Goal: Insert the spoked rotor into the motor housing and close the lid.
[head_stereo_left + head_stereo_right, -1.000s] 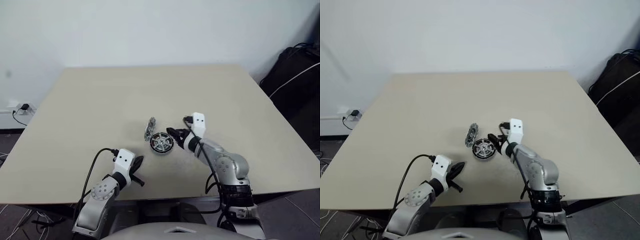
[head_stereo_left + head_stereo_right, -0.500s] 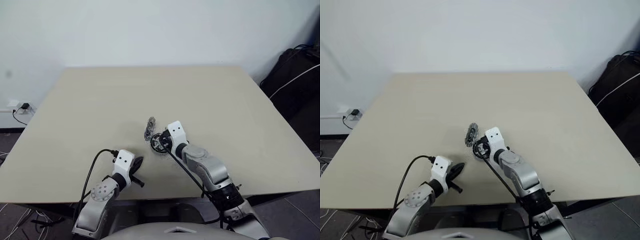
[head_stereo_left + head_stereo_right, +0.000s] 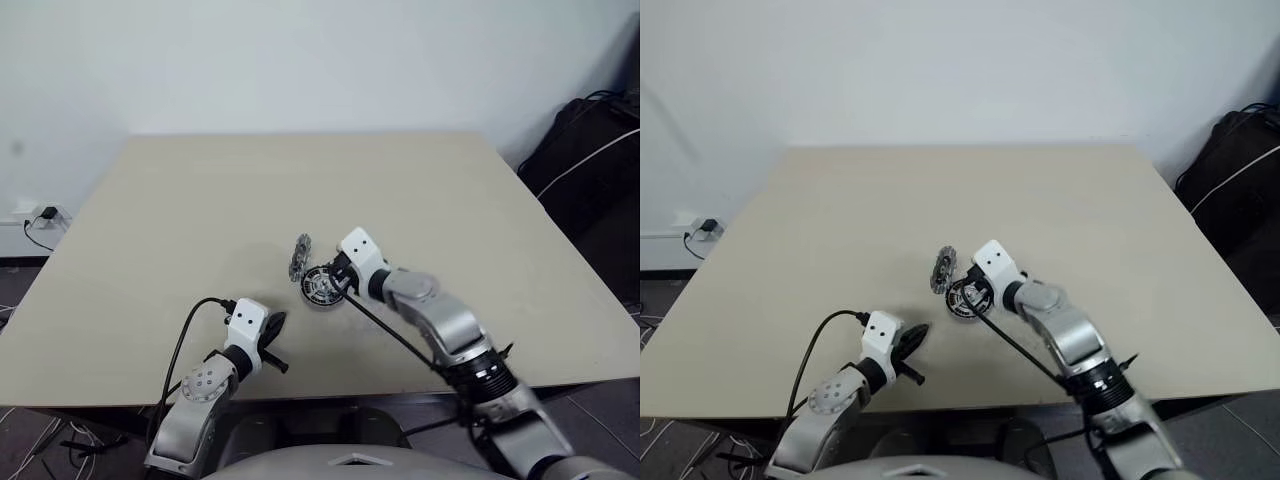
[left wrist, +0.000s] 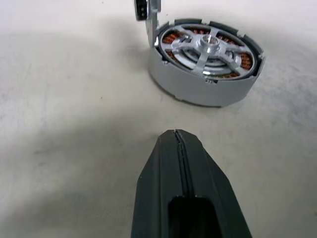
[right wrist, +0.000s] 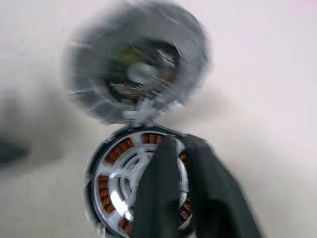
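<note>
Two grippers show over the table, and only the right one has changed since a second ago. The right gripper now hangs directly above the motor housing, its two black fingers side by side with a thin gap between them and nothing pinched; whether their tips touch the part cannot be told. A second ago it reached in from the housing's right side with its forearm lying toward the table's right edge, half a second ago the arm had swung across low over the part, and now the wrist has rolled, the forearm running out toward the table's right side. The spoked rotor sits inside the housing, silver spokes and hub over the copper windings. The lid stands open on its hinge, upright and tilted at the housing's far-left side, where it stood before. Housing and lid have kept their place near the middle of the table, somewhat toward the near edge. The left gripper rests pressed together and empty, near the near edge and well apart from the housing, unmoved.
</note>
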Tool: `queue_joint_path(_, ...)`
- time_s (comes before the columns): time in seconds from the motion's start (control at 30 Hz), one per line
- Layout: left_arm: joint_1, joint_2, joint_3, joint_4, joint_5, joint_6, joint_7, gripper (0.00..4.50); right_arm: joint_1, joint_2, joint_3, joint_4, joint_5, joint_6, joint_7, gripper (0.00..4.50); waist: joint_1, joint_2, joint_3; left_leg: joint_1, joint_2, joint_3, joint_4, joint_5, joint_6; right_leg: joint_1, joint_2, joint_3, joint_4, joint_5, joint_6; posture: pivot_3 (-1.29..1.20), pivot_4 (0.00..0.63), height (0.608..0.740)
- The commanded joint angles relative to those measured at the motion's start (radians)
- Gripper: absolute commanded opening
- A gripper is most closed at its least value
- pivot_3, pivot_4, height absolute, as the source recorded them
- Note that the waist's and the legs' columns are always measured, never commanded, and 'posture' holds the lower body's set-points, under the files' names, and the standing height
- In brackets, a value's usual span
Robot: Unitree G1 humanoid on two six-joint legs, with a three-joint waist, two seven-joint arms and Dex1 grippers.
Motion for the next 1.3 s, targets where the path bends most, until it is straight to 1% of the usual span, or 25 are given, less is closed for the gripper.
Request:
queue_joint_path(0.03, -0.017, -0.011, -0.003, 0.007, -0.001, -0.03, 0.001, 0.0, -0.076, -0.097, 0.135, -0.043, -0.111, -0.041, 0.146, 1.64, 0.001, 0.0, 0.0, 0.0, 0.0, 0.0, 0.0, 0.0, 0.001, 0.0, 0.0, 0.0, 0.0, 0.0, 0.0, 0.0, 0.0, 0.74)
queue_joint_path(0.1, -0.018, -0.015, -0.003, 0.013, 0.0, -0.035, 0.002, 0.0, -0.119, -0.151, 0.214, -0.036, -0.189, -0.074, 0.209, 2.24, 0.005, 0.0, 0.0, 0.0, 0.0, -0.001, 0.001, -0.001, 0.001, 0.0, 0.0, -0.001, 0.0, 0.0, 0.0, 0.0, 0.0, 0.74)
queue_joint_path(0.23, -0.014, -0.025, 0.002, 0.025, 0.0, -0.052, 0.009, 0.0, -0.187, -0.188, 0.311, -0.002, -0.277, -0.158, 0.336, 2.24, 0.007, -0.001, 0.001, -0.002, 0.001, -0.001, 0.005, -0.001, 0.002, 0.0, 0.0, -0.002, 0.001, 0.0, 0.0, 0.0, 0.0, 0.74)
queue_joint_path(0.37, -0.005, -0.034, 0.007, 0.031, 0.001, -0.065, 0.02, 0.0, -0.214, -0.17, 0.334, 0.055, -0.329, -0.22, 0.394, 2.24, 0.009, -0.003, 0.002, -0.002, 0.001, -0.001, 0.009, -0.003, 0.004, 0.002, -0.002, -0.002, 0.001, 0.001, 0.002, 0.0, 0.0, 0.74)
queue_joint_path(0.53, 0.006, -0.046, 0.015, 0.037, 0.0, -0.082, 0.038, 0.0, -0.209, -0.135, 0.328, 0.124, -0.374, -0.259, 0.425, 2.24, 0.01, -0.005, 0.004, -0.003, 0.0, 0.0, 0.01, -0.002, 0.003, 0.002, -0.003, -0.001, 0.0, 0.002, 0.003, 0.0, 0.0, 0.74)
queue_joint_path(1.0, 0.007, -0.057, 0.013, 0.058, 0.0, -0.112, 0.05, 0.0, -0.187, -0.1, 0.31, 0.245, -0.46, -0.314, 0.471, 2.24, 0.009, -0.005, 0.004, -0.004, 0.0, 0.0, 0.01, -0.002, 0.003, 0.001, -0.003, -0.002, 0.001, 0.002, 0.002, 0.0, 0.0, 0.74)
queue_joint_path(1.1, 0.006, -0.059, 0.014, 0.061, 0.0, -0.115, 0.051, 0.0, -0.179, -0.088, 0.304, 0.271, -0.48, -0.326, 0.454, 1.61, 0.009, -0.005, 0.004, -0.004, 0.0, 0.0, 0.01, -0.002, 0.002, 0.001, -0.003, -0.002, 0.001, 0.002, 0.002, 0.0, 0.0, 0.74)
queue_joint_path(1.23, 0.006, -0.06, 0.015, 0.063, 0.0, -0.115, 0.049, 0.0, -0.163, -0.072, 0.284, 0.288, -0.498, -0.335, 0.43, 0.32, 0.006, -0.007, 0.003, -0.003, 0.001, 0.0, 0.01, -0.001, 0.002, 0.002, -0.003, -0.002, 0.001, 0.002, 0.002, 0.0, 0.0, 0.74)
queue_joint_path(1.27, 0.006, -0.06, 0.015, 0.064, 0.0, -0.115, 0.048, 0.0, -0.158, -0.069, 0.279, 0.291, -0.501, -0.337, 0.424, 0.08, 0.006, -0.008, 0.002, -0.002, 0.001, 0.0, 0.01, -0.001, 0.001, 0.002, -0.003, -0.002, 0.001, 0.002, 0.002, 0.0, 0.0, 0.74)
queue_joint_path(1.3, 0.006, -0.06, 0.015, 0.064, 0.0, -0.115, 0.048, 0.0, -0.155, -0.067, 0.274, 0.293, -0.505, -0.34, 0.421, 0.01, 0.006, -0.007, 0.002, -0.002, 0.001, 0.0, 0.01, -0.001, 0.001, 0.002, -0.003, -0.002, 0.001, 0.002, 0.002, 0.0, 0.0, 0.74)
